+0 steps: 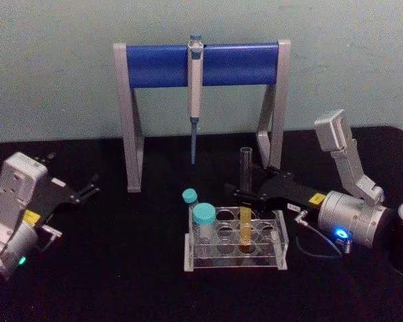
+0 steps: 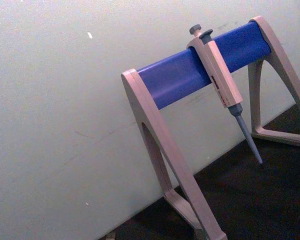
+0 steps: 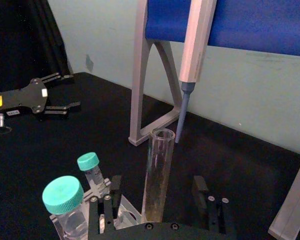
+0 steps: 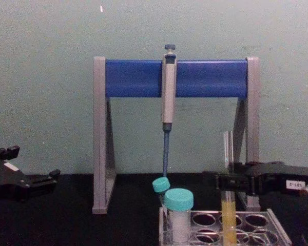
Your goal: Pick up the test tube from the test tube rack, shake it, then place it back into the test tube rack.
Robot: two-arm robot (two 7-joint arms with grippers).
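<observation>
One clear uncapped test tube (image 3: 157, 170), yellow liquid (image 1: 246, 228) low inside.

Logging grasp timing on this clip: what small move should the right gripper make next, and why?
Probably close the right gripper: its open fingers flank the test tube, which stands in the test tube rack. The left gripper sits parked at the left.

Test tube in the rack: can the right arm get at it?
Likely yes: the right gripper has open fingers either side of the test tube above the test tube rack, nothing between.
</observation>
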